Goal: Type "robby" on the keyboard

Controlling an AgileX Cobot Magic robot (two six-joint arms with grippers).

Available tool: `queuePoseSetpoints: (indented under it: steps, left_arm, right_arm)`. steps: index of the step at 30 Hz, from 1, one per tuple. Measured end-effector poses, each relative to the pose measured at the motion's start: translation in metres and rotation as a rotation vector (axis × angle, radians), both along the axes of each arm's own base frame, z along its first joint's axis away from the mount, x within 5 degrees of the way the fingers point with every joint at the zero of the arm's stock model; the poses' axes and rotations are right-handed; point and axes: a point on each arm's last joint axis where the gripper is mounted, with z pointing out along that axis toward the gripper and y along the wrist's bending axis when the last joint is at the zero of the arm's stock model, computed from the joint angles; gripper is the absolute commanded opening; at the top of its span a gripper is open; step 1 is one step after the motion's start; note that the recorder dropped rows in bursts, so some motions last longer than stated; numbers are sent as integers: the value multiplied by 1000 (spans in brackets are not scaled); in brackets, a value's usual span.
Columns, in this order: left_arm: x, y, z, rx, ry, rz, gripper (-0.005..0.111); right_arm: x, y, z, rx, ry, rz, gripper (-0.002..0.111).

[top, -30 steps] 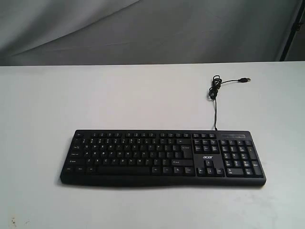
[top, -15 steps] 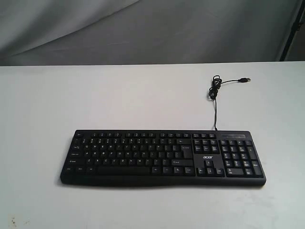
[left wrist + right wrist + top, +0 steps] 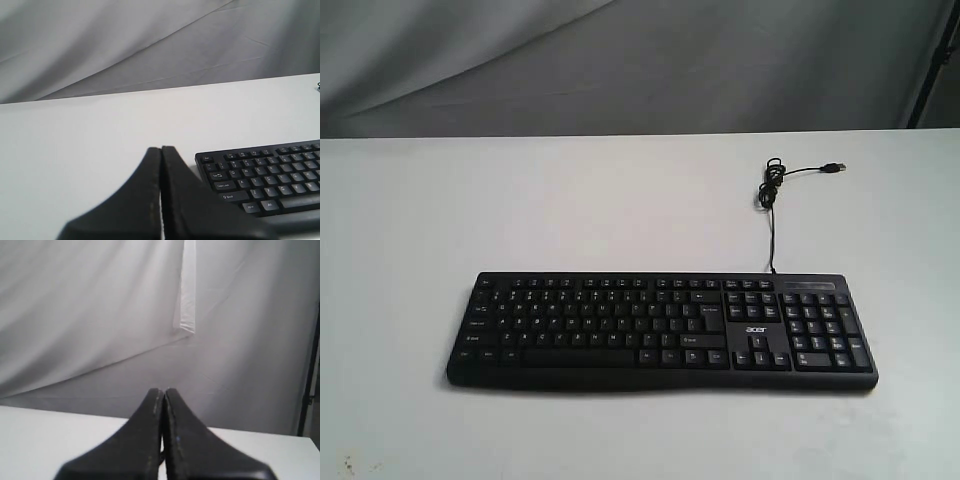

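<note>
Two grippers are on record, each seen through its own wrist camera. Your left gripper [image 3: 161,149] has its black fingers [image 3: 142,195] pressed together with no gap and nothing between them. Its tips show against bare table [image 3: 75,150] just off the keyboard's [image 3: 267,182] Tab and Caps Lock end, touching no key. Your right gripper [image 3: 163,390] is likewise closed flat on itself and empty, facing across the white table toward the grey cloth backdrop [image 3: 100,315]; from that view you cannot tell where it stands against the keyboard. In the exterior view the keyboard [image 3: 660,330] lies flat on the table, long side running across the view, letter keys to the left and number pad [image 3: 825,335] to the right. A small "acer" logo [image 3: 756,330] sits between the arrow keys and the key block above them. A thin black cable [image 3: 770,235] leaves the keyboard's far edge near the number pad, runs away from it and forms a small coil. It ends in a USB plug [image 3: 835,167] lying loose on the table, well apart from the keyboard.
</note>
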Motion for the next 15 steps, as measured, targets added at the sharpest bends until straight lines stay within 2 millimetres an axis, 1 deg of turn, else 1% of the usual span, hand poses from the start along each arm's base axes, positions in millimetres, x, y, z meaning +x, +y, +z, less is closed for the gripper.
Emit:
queuePoseSetpoints:
  steps: [2,4,10,13,15]
  left_arm:
    - [0,0,0,0,0,0,0]
    - [0,0,0,0,0,0,0]
    - [0,0,0,0,0,0,0]
    - [0,0,0,0,0,0,0]
    - [0,0,0,0,0,0,0]
  right_arm:
    - [-1,-1,-14,-7,19,-15,0]
    - [-4,-1,-23,21,28,-13,0]
    - [-13,-3,-29,204,8,-3,0]
    - [-13,-3,-33,253,14,-5,0]
    - [-13,-4,-36,254,22,-9,0]
